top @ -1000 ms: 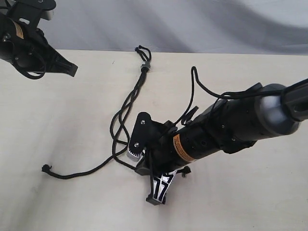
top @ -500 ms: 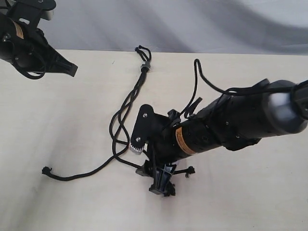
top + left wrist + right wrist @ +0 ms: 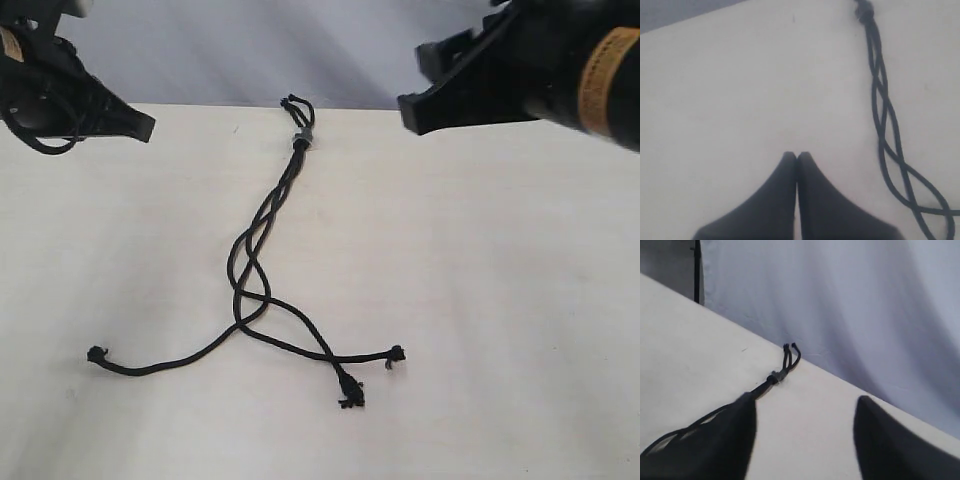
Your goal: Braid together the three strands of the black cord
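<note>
- Cord (image 3: 275, 195): it lies flat on the table (image 3: 500, 300), running toward you from its knot (image 3: 300, 141). Small loops (image 3: 295, 103) sit just beyond the knot.
- Braid: the crossings nearest the knot are close, and those farther from it are slack, open loops.
- Three strands (image 3: 140, 368): below the last crossing they fan apart.
  - One tip (image 3: 97, 353) lies well out on the left arm's side of the knot.
  - A second tip (image 3: 350, 398) and a third tip (image 3: 397, 353) lie near each other on the other side.
- Left gripper (image 3: 797, 156): clenched on nothing, raised, well apart from the knot.
- Right gripper (image 3: 805, 402): fingers spread and empty, raised on the knot's other side, well apart from it.
- Step in hand, as judged: draw both empty grippers up and away from the cord.
- Method for any further crossing:
  - Take one outer strand a little past the last crossing, not at its tip.
  - Lift it only enough to clear the middle strand, then lay it between the other two.
  - Draw it gently away from the knot so the slack loops close.
  - Alternate sides.
- Caution: nothing visibly pins the knot, so a hard pull would likely drag the whole cord.
</note>
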`<state>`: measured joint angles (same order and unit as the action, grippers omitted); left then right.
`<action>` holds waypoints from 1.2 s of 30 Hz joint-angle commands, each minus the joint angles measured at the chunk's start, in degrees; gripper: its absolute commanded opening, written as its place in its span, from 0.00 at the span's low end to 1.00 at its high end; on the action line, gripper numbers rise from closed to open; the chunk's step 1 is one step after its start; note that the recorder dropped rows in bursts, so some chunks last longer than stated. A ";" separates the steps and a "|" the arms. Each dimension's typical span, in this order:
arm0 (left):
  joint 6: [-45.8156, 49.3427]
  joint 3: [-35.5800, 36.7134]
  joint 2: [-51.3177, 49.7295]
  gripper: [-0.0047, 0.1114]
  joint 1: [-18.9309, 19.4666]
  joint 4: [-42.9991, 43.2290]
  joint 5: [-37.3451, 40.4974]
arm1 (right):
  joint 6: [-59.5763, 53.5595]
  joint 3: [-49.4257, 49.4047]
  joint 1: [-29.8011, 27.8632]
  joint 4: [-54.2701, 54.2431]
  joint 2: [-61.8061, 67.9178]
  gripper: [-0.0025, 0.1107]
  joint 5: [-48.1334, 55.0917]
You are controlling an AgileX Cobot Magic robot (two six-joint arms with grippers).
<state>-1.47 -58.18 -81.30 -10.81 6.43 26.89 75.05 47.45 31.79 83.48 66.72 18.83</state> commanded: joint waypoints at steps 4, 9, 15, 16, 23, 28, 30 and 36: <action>0.38 13.29 16.06 0.04 -3.65 -4.50 -17.23 | 0.40 -5.72 -0.33 -1.12 -10.51 0.03 1.52; 0.12 23.05 28.29 0.04 -4.68 -5.20 -26.21 | 0.40 -7.72 -0.33 -1.22 -14.43 0.03 1.07; 0.12 30.21 39.74 0.04 -4.68 -5.20 -26.45 | 0.40 -7.72 -0.33 -1.22 -15.79 0.03 1.07; 0.12 30.66 41.35 0.04 -4.68 -5.20 -26.45 | 0.40 -7.72 -0.33 -1.22 -15.79 0.03 1.07; 0.12 31.15 48.71 0.04 -4.68 -5.20 -26.89 | 0.40 -7.72 -0.33 -1.22 -15.79 0.03 1.07; 0.30 31.62 53.12 0.04 -4.89 -5.01 -25.18 | 0.40 -7.72 -0.33 -1.22 -15.79 0.03 1.07; 1.47 34.47 57.32 0.04 -3.59 -3.72 -24.65 | 0.40 -7.72 -0.33 -1.22 -15.78 0.03 0.67; -0.32 47.23 74.32 0.04 8.23 -3.86 -24.65 | 0.40 -7.72 -0.33 -1.22 -15.78 0.03 0.67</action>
<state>-0.87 -15.23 -12.62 -7.16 2.32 1.42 75.14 39.84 31.79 82.18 51.29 19.59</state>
